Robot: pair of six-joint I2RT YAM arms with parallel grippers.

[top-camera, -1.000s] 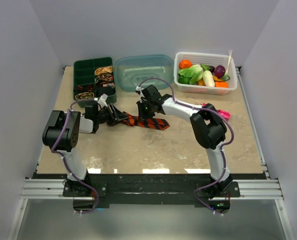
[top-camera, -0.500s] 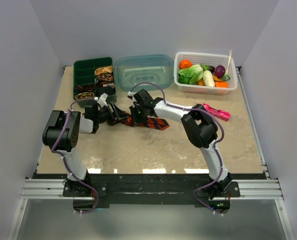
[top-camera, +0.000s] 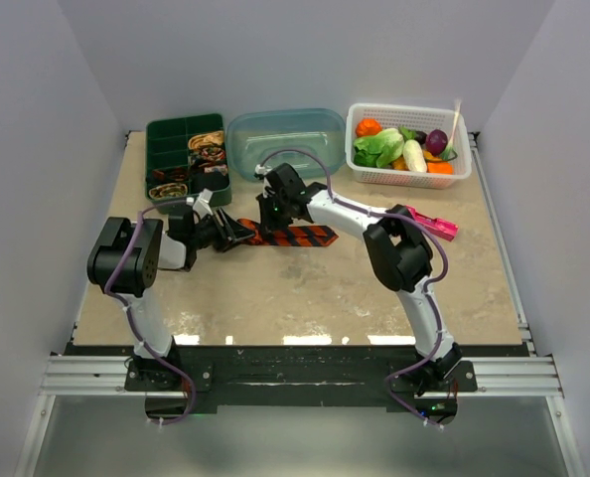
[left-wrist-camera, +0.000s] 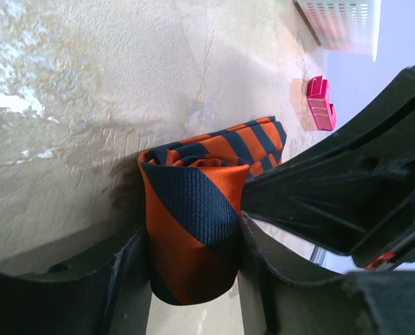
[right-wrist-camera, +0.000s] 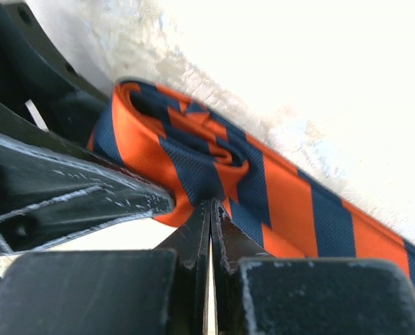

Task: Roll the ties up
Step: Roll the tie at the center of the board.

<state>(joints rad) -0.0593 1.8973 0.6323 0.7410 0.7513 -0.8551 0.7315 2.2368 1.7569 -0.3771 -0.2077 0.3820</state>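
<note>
— Where's the tie?
— On the bench, left of centre. Its left end is rolled up, and the rest lies flat, running right.
— And the tools?
— The left tool grasps the roll, one finger on each side. The right tool is clenched on nothing. Its tips are pressed together and touch the tie just beside the roll.
— Anything in the way?
— The two tools crowd each other at the roll and nearly touch. A green tray sits just beyond the left tool.
— What else is out there?
— Along the far edge, left to right, are the tray, one teal bin and one white basket of vegetables. One pink gadget lies on the right, well apart from the tie.
— How many ties?
— One orange striped tie on the bench. In the tray I make out three coils; whether there are more I can't tell.
</note>
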